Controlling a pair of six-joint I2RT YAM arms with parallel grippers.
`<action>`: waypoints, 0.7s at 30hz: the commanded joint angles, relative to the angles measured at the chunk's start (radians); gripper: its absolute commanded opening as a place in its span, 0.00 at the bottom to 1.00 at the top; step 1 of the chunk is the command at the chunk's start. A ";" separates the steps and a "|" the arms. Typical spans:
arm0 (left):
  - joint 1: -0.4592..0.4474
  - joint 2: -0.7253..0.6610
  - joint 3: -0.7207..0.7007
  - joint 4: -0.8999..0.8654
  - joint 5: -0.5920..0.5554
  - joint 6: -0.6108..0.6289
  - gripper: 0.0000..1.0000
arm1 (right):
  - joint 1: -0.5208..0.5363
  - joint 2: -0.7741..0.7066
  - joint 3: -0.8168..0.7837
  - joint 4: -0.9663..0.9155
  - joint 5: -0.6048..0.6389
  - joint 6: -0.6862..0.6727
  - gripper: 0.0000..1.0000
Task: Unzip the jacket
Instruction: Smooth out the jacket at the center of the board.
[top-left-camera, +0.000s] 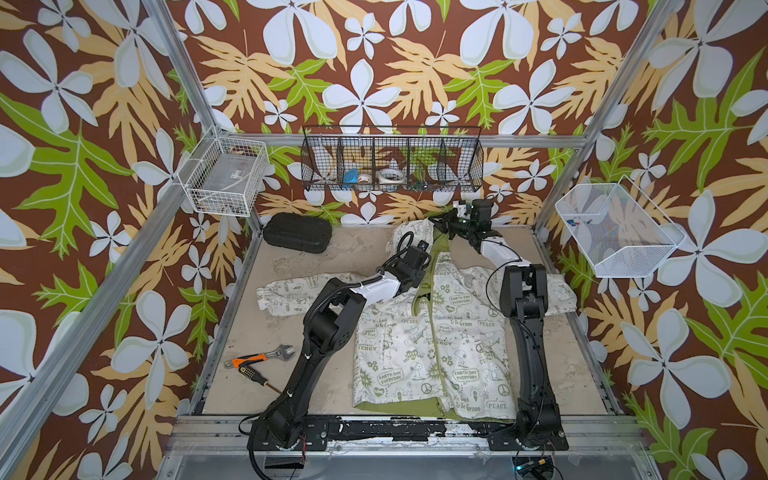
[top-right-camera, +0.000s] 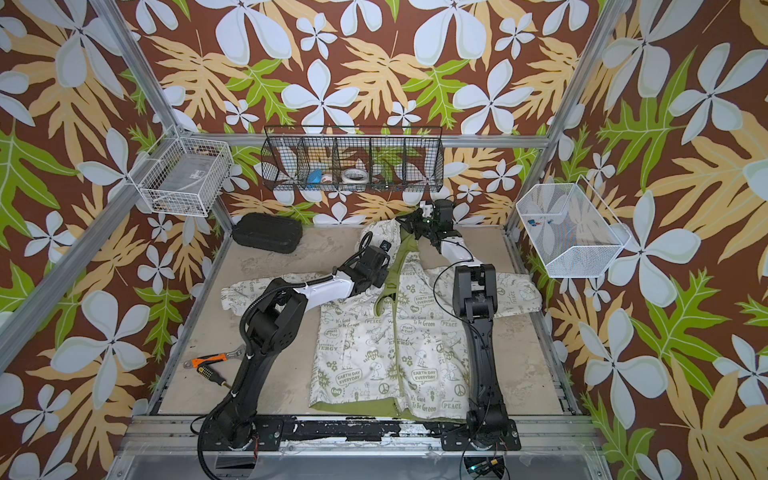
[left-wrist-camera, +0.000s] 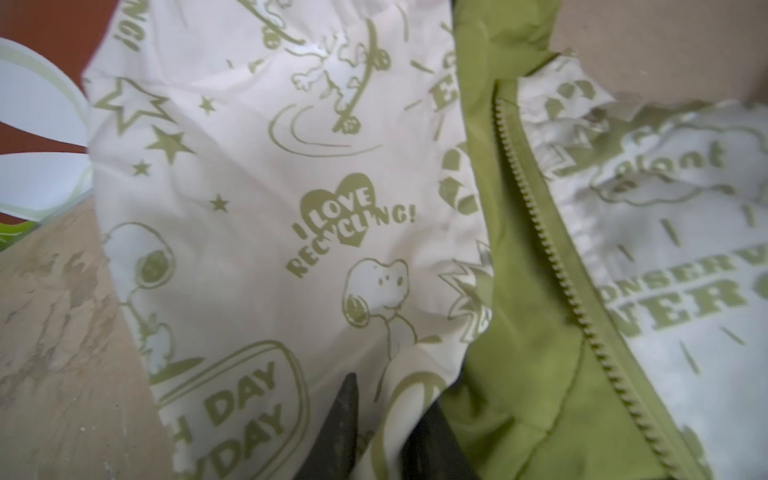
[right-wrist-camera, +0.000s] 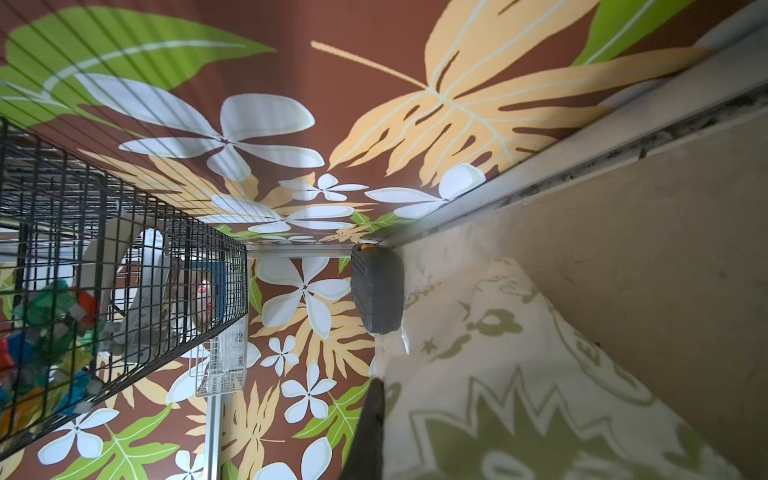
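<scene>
The cream-white jacket (top-left-camera: 432, 345) with green prints lies flat on the table in both top views, hood at the far end; its chest is parted, showing olive lining (left-wrist-camera: 528, 332). Open zipper teeth (left-wrist-camera: 552, 257) run along one edge. My left gripper (left-wrist-camera: 390, 399) is at the left side of that opening (top-left-camera: 419, 279), its dark fingers (left-wrist-camera: 345, 419) closing on a fold of the printed fabric. My right gripper (top-left-camera: 442, 224) is at the hood's top, shut on the cloth. In the right wrist view only one of its fingers (right-wrist-camera: 370, 428) shows, against the fabric (right-wrist-camera: 519, 395).
A black case (top-left-camera: 297, 232) lies at the table's far left. A wrench (top-left-camera: 259, 357) and a screwdriver (top-left-camera: 253, 376) lie at the near left. A black wire basket (top-left-camera: 392, 164) hangs on the back wall, white baskets (top-left-camera: 226, 174) (top-left-camera: 615, 232) on the sides.
</scene>
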 joint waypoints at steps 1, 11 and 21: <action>0.036 -0.007 0.034 0.006 -0.040 -0.053 0.13 | -0.008 -0.017 -0.005 -0.019 -0.023 -0.037 0.03; 0.150 -0.005 0.148 0.037 -0.052 -0.033 0.06 | -0.029 -0.020 -0.027 -0.042 -0.024 -0.075 0.06; 0.209 0.117 0.286 0.371 -0.173 0.008 0.20 | -0.039 -0.001 -0.013 -0.043 -0.034 -0.103 0.37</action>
